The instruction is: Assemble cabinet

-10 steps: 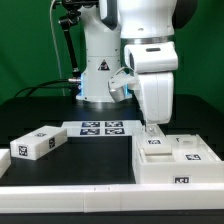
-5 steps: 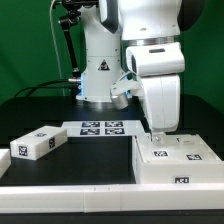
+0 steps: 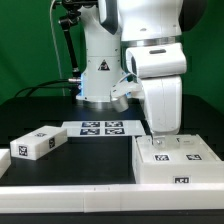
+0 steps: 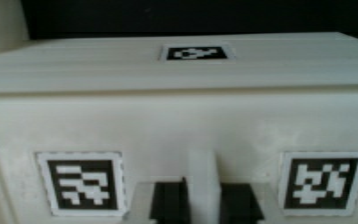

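On the exterior view's right, near the front of the black table (image 3: 88, 165), the cabinet (image 3: 180, 172) is lying as a low white box, and its long side is running across the picture. The gripper (image 3: 155, 139) is hanging straight down over it. Its tip is sitting right at the top of the box, on the end nearer the exterior view's left. So the cabinet is lying directly under the gripper, and any push or pull would be going along that top face. There is only one arm, so it is doing the whole job. A loose white block (image 3: 35, 143) is waiting well apart on the exterior view's left, and the marker board (image 3: 100, 127) is lying flat behind, between the block and the robot. The exterior view is showing where everything sits, but the big white arm is hiding most of the fingers. The wrist view is showing just that part: two dark fingers (image 4: 169, 203) are standing very close together, with only a thin white strip between them, against the white cabinet (image 4: 176, 110) and between two square tags (image 4: 82, 185). The gripper (image 4: 199, 203) is looking almost closed, but it is too blurry to tell if it is pinching a thin edge or just touching the box.
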Tool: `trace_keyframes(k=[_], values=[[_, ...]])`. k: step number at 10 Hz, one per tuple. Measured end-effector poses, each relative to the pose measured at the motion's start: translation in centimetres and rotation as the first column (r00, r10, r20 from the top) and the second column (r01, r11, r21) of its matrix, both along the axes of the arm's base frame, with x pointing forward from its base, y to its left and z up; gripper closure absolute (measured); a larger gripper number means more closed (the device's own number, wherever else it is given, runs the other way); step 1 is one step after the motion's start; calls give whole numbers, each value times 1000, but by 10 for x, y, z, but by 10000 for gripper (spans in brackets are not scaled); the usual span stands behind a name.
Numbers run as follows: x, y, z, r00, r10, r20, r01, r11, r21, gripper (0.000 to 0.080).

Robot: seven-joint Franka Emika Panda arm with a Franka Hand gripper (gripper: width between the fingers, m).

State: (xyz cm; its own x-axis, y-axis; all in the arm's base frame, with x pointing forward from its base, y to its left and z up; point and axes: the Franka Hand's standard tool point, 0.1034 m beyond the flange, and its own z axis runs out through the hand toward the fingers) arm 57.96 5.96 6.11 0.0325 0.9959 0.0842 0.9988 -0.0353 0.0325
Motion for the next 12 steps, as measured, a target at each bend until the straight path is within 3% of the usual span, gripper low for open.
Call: trace_keyframes(k=[1, 2, 4, 5, 6, 7, 8, 9, 11, 12], values=[[-1, 0, 0, 1000, 10, 1, -10, 1000, -2, 729], [-2, -1, 1, 1000, 12, 1, -12, 1000, -3, 661], [-10, -4, 7, 1000, 12, 0, -12, 1000, -12, 336], [-15, -8, 15, 1000, 11, 18, -11, 1000, -19, 336], [-23, -14, 27, 999, 1, 52, 0, 1000, -28, 147], [-36, -19, 36, 995, -60, 86, 63, 998, -28, 147], [-53, -20, 41, 984, -150, 99, 153, 988, -21, 32], [-70, -17, 43, 965, -239, 109, 242, 970, -7, 6], [-94, -3, 44, 917, -367, 155, 363, 930, 53, 2], [-100, -4, 40, 925, -352, 145, 349, 936, 44, 2]])
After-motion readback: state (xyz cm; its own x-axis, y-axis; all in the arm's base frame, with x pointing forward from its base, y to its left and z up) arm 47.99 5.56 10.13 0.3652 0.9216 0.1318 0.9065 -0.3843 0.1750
